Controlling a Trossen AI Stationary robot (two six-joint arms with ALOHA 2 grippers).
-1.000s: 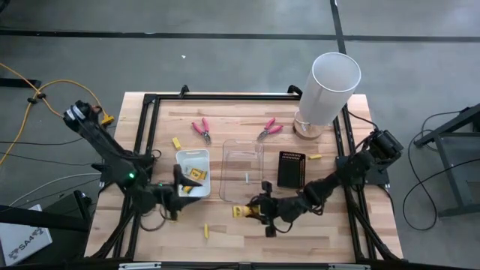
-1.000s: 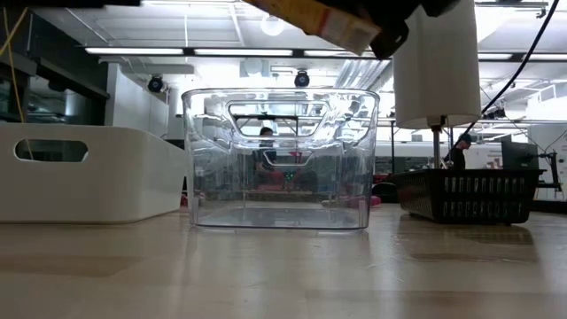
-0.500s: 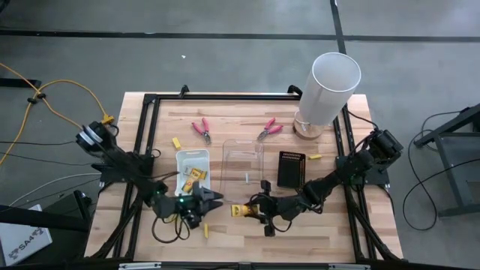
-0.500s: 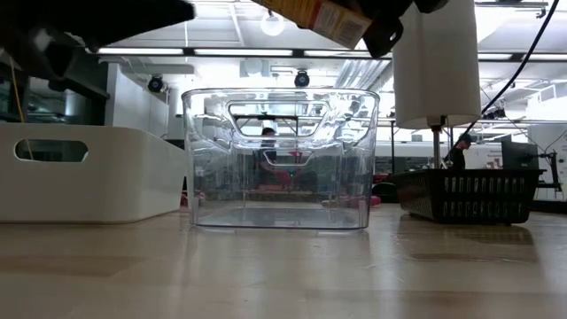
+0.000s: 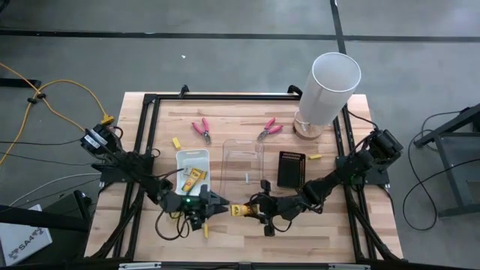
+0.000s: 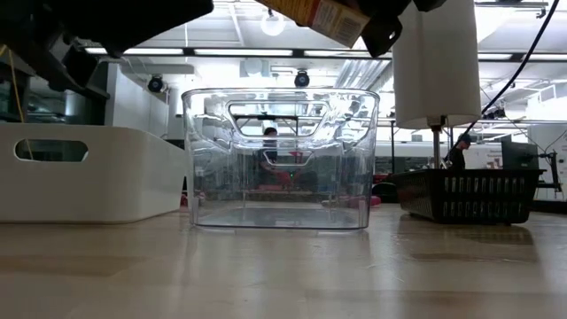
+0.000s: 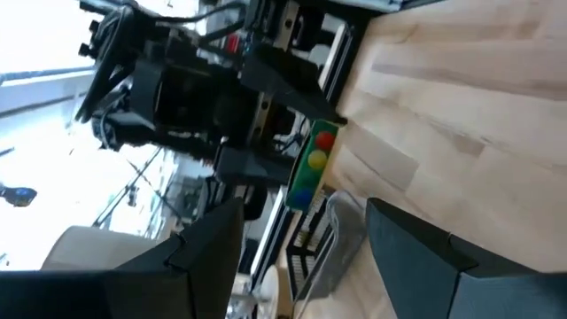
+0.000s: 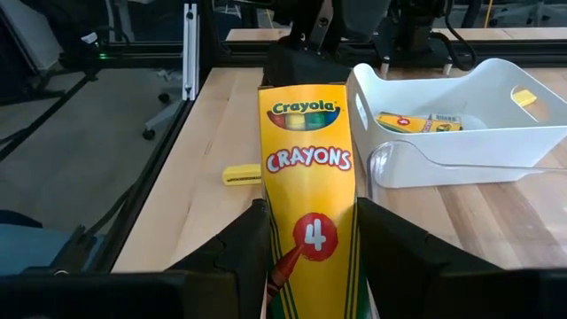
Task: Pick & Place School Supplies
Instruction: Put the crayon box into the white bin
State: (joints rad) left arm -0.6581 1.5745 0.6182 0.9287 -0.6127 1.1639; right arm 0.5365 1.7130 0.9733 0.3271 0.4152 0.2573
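The right hand (image 5: 247, 212) is clamped on a yellow crayon box (image 5: 238, 211), and only the right wrist view lets the label be read: "Crayola Crayons" with a 4, the box (image 8: 310, 195) sticking straight out between the two dark fingers (image 8: 403, 244). From above the same box is just a small yellow patch at that hand's tip, held off the worktop (image 5: 330, 232) near its front edge, just in front of the clear tray (image 5: 241, 169). The low view catches a corner of the box (image 6: 326, 18) above the clear tray's (image 6: 279, 159) rim, lifted well clear of the wood. The left hand (image 5: 212, 206) sits close by, its tip pointed toward the right hand; its left wrist view shows two dark fingers (image 7: 208, 239) spread apart with nothing between them, so it is open. A small yellow stick (image 5: 205, 228) lies on the wood just beside the left hand; it probably matches the yellow piece (image 8: 241, 175) seen past the held box in the right wrist view, though that is hard to confirm. Behind the left hand the white tray (image 5: 180, 159) holds another yellow crayon box (image 5: 193, 178), seen lying flat inside (image 8: 416, 122) in the right wrist view. Farther off are two pink-handled pliers (image 5: 201, 129) (image 5: 268, 129), a flat black box (image 5: 291, 168) and a tall white cylinder (image 5: 327, 88).
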